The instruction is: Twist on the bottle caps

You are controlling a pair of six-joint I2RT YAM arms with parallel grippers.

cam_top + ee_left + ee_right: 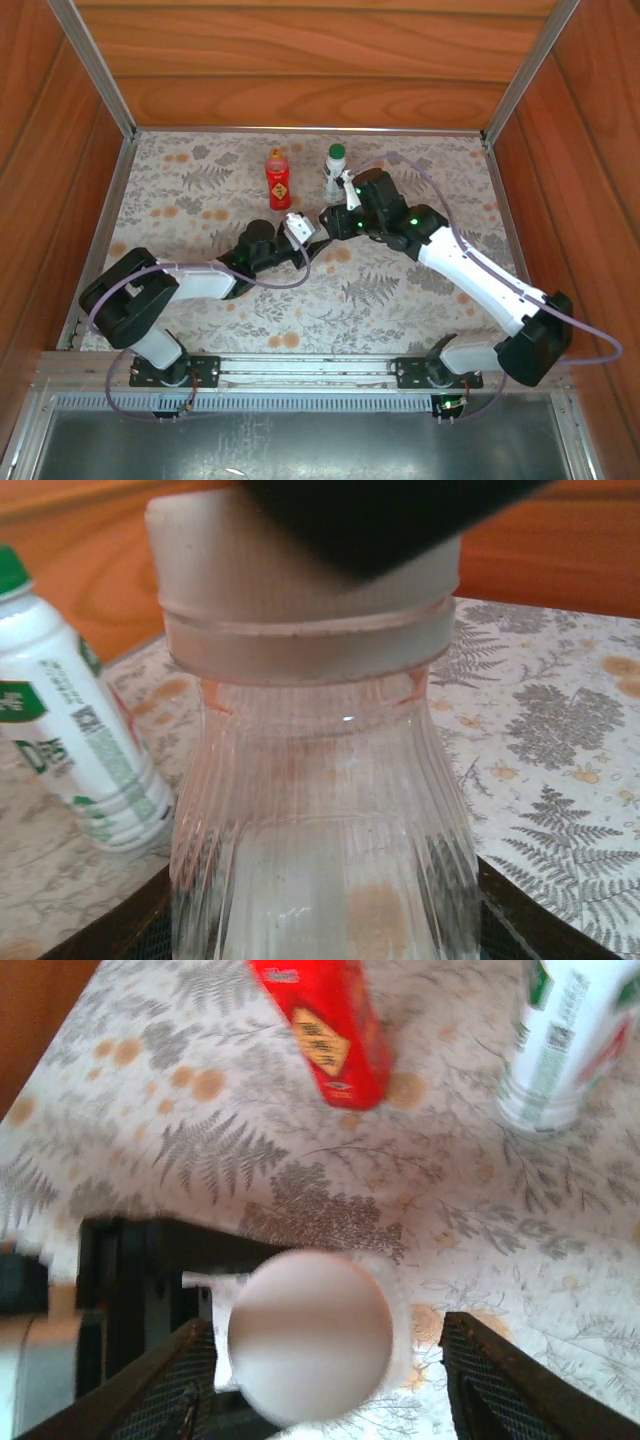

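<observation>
The left gripper (292,240) is clamped on the short clear bottle (320,810). Its dark finger pads (110,930) press the ribbed body low down on either side, and the bottle stands upright between them. The white cap (310,1335) sits on that bottle's neck, directly above the left gripper's grip.

The right gripper (325,1360) hangs over the cap, pointing down at it. Its two fingers (500,1380) are spread apart, one on each side of the cap. A strip of cloth shows between the cap and the finger on the right, so the jaws are not closed on it. From the left wrist view, a dark blurred part of that gripper crosses the top of the cap, though I cannot tell whether it touches.

Just beyond the right gripper's fingertips, a little to one side, stands the red bottle (330,1030) with its orange cap (276,154) on top. Beside it, further along the far side, is the clear bottle with the white-green label (565,1040), wearing its green cap (337,151). Both stand apart from the held bottle on the patterned cloth (300,1170), near the grippers but touched by neither.
</observation>
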